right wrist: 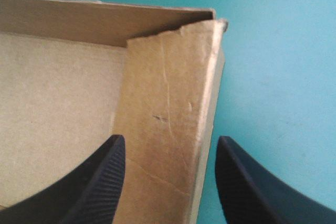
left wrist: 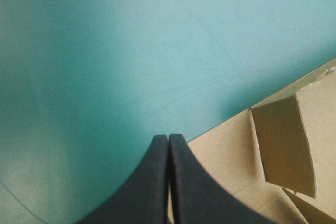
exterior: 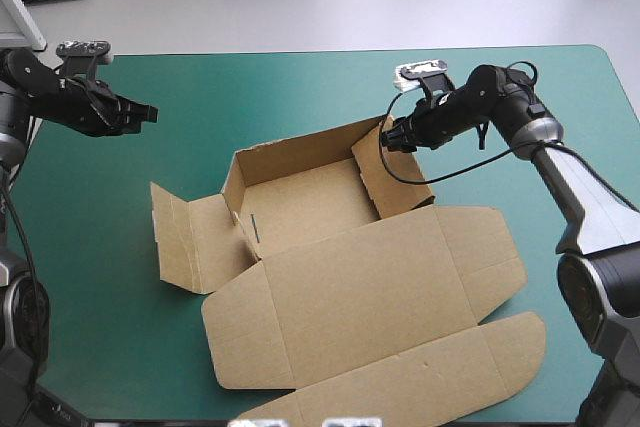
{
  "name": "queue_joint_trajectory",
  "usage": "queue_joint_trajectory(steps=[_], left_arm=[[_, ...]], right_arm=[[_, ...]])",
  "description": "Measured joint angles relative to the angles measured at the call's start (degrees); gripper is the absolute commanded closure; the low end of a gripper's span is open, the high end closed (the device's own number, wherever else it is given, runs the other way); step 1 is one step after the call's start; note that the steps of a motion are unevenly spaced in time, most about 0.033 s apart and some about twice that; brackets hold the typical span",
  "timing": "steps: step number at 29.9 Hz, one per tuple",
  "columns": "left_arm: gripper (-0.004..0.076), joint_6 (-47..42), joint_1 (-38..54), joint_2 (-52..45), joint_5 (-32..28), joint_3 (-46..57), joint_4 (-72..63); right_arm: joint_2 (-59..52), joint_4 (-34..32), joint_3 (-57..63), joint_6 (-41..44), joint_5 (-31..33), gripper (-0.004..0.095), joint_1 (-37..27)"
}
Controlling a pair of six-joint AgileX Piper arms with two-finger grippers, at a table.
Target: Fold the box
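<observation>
While our right gripper [exterior: 392,137] stands at the far right corner of the brown box [exterior: 300,209], its black fingers [right wrist: 94,187] are spread apart with the raised right wall [right wrist: 168,108] between them, and they clasp nothing. The box sits in the middle of the teal-green counter [exterior: 250,87], with its back wall up, its left side panel [exterior: 190,232] splayed flat and its lid [exterior: 380,297] flat toward the near edge. Our left gripper [exterior: 148,113] hangs over bare counter well off the box's far left corner, its fingers pressed together into one point and clear of the board.

We judge the risk lies at that right wall. Its top edge looks ragged, and it seems only loosely doubled over. If we pinch off-centre or shove sideways, the wall may spring open. The whole light box may also slide, since nothing pins it down. A hard squeeze could crease the board off its score line too.
</observation>
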Motion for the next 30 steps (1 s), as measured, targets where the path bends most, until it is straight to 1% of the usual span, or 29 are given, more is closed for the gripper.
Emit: queue_joint_trajectory(steps=[3, 6, 9, 13, 15, 20, 27, 30], left_arm=[[0.0732, 0.0, 0.0, 0.0, 0.0, 0.0, 0.0], [0.0732, 0.0, 0.0, 0.0, 0.0, 0.0, 0.0], [0.0732, 0.0, 0.0, 0.0, 0.1, 0.0, 0.0], [0.0732, 0.0, 0.0, 0.0, 0.2, 0.0, 0.0], [0.0732, 0.0, 0.0, 0.0, 0.2, 0.0, 0.0], [0.0732, 0.0, 0.0, 0.0, 0.4, 0.0, 0.0], [0.0732, 0.0, 0.0, 0.0, 0.6, 0.0, 0.0], [0.0732, 0.0, 0.0, 0.0, 0.9, 0.0, -0.1]], right_arm=[[-1.2, -0.2, -2.2, 0.0, -0.1, 0.0364, 0.0], [-2.4, -0.5, -5.0, 0.0, 1.6, 0.0368, 0.0], [-2.9, -2.3, -8.7, 1.1, 6.2, 0.0368, 0.0], [-2.9, -7.7, -12.2, 4.8, 14.3, 0.0368, 0.0], [-2.9, -9.5, -12.7, 5.9, 15.7, 0.0368, 0.0], [-3.0, -11.8, -12.9, 8.4, 16.6, 0.0368, 1.2], [-3.0, -19.4, -13.0, 11.4, 16.7, 0.0368, 7.4], [-2.7, -21.2, -13.0, 12.6, 16.8, 0.0368, 9.4]])
